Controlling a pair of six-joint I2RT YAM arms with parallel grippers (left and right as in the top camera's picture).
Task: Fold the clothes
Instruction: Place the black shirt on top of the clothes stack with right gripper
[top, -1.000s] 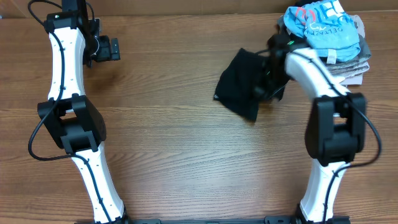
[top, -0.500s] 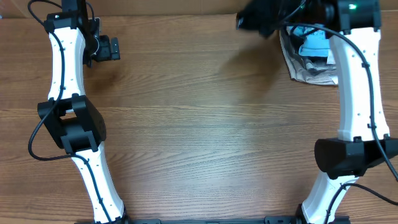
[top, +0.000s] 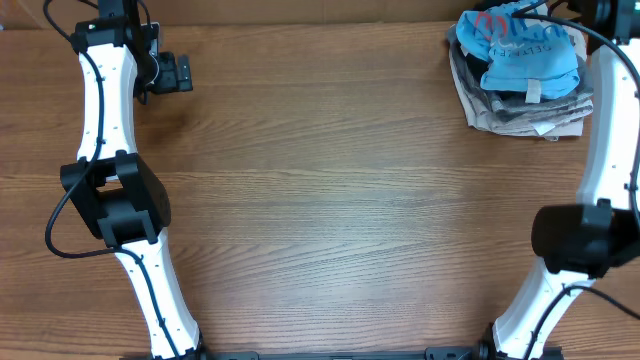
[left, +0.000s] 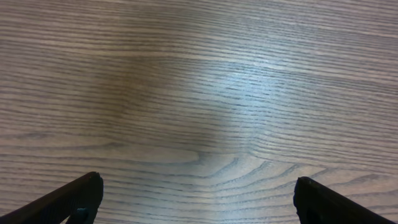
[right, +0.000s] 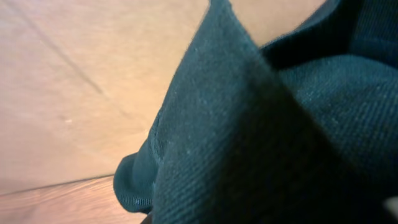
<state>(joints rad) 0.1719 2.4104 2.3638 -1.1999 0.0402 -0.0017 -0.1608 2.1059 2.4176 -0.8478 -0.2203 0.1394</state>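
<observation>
zero folds done yet. right claw seems clamped on the black clothes (right: 261, 137), bunched against it. left claw (left: 198, 186) spread apart above bare counter (left: 199, 74).

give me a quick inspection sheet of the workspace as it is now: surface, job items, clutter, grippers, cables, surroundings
surface: wood-grain table, no spills or marks seen
job's things: black garment outside the overhead view, fills the right wrist view, bunched, not folded
clutter: light-blue printed shirt on top of grey and beige folded garments, far right corner
grippers: left gripper open, holding nothing, over bare wood at far left; right gripper outside the overhead view, shut on the black garment, fingers hidden by fabric
cables: black cable loops off the left arm; another runs along the right arm
surroundings: tan panel behind the garment
</observation>
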